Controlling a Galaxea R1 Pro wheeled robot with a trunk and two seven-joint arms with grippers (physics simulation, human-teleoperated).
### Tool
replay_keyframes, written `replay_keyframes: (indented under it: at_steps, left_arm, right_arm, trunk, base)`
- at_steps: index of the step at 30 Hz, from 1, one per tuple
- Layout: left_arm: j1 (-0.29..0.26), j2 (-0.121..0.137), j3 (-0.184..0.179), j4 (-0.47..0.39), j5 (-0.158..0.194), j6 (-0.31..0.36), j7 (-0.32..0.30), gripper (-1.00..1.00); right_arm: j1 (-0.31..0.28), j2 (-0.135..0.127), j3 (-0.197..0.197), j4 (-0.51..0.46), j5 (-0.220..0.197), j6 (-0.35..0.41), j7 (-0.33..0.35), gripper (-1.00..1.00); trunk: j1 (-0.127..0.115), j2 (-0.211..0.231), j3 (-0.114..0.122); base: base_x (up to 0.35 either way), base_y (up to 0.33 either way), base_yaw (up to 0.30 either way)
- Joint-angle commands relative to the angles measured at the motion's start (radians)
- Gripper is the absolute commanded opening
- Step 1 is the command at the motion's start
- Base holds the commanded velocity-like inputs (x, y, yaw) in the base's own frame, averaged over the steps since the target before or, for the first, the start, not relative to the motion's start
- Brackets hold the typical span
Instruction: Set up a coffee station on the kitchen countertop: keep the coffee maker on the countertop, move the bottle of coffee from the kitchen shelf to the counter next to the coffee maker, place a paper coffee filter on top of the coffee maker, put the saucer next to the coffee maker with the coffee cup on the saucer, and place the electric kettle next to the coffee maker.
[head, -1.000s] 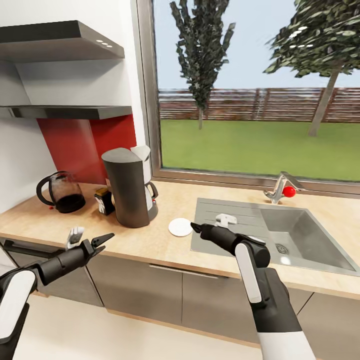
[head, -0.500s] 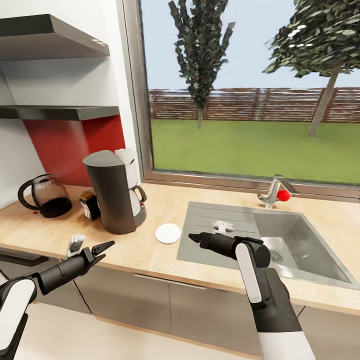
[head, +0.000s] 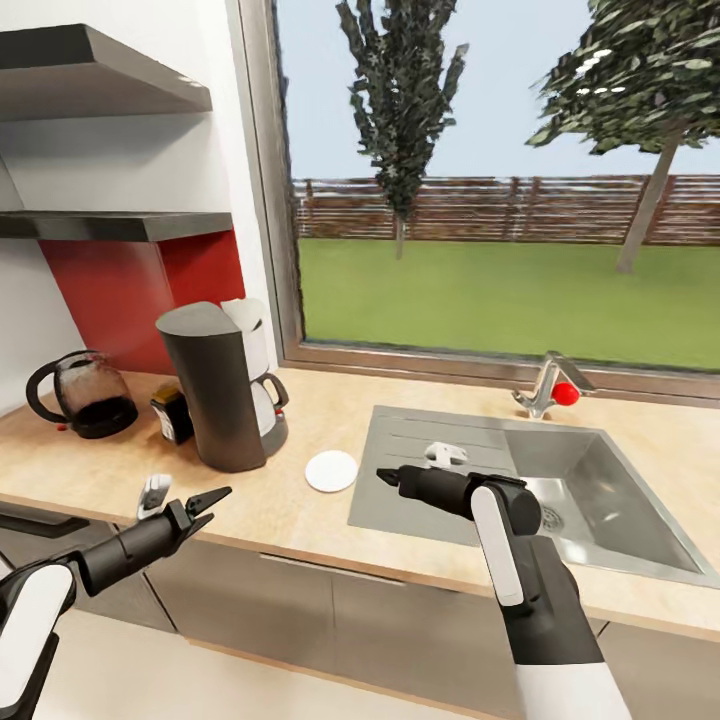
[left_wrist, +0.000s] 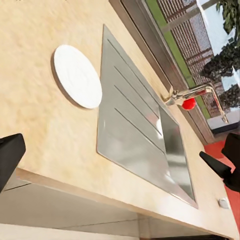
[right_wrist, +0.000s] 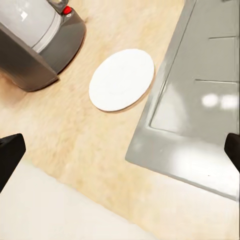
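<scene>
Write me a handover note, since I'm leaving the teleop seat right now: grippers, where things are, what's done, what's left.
Left gripper: open, empty, at the front edge of the kitchen countertop.
Right gripper: open, empty, just right of the saucer.
Done: the bottle of coffee and electric kettle stand left of the coffee maker. The saucer lies to its right, bare. The white cone on top looks like the paper coffee filter.
Left: cup onto saucer. The small white object over the sink drainer is part of the right arm, not the cup.
</scene>
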Motion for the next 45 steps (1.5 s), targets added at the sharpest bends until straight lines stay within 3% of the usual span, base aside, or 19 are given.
replay_keyframes:
  at_steps: [1, 12, 24, 37, 45]
  left_arm:
    - [-0.001, 0.0, 0.001, 0.0, -0.007, 0.005, -0.008, 1.0]
    - [0.001, -0.004, 0.001, 0.016, -0.01, 0.006, -0.008, 1.0]
    - [0.013, -0.031, 0.0, 0.017, -0.01, 0.008, -0.01, 1.0]
    - [0.017, -0.046, -0.001, 0.024, -0.01, 0.009, -0.01, 1.0]
    - [0.018, -0.053, -0.002, 0.029, -0.01, 0.01, -0.027, 1.0]
  right_arm:
    - [-0.001, 0.0, -0.001, -0.001, 0.009, 0.004, 0.009, 1.0]
    - [-0.001, 0.0, 0.002, 0.002, 0.009, 0.004, 0.009, 1.0]
    - [-0.001, 0.0, 0.006, 0.017, 0.01, 0.005, 0.009, 1.0]
    - [-0.001, 0.0, 0.007, 0.054, 0.01, 0.005, 0.01, 1.0]
    - [-0.001, 0.0, 0.008, 0.056, 0.01, 0.004, 0.01, 1.0]
  trunk:
    - [0.001, -0.002, -0.002]
    - [0.001, -0.002, -0.002]
    - [0.001, -0.002, -0.002]
    - [0.001, -0.002, -0.002]
    - [0.001, -0.002, -0.002]
  base:
    - [0.244, -0.114, 0.0]
    - [0.107, -0.014, 0.0]
    - [0.106, 0.0, 0.0]
    - [0.045, 0.0, 0.0]
    - [0.236, 0.0, 0.0]
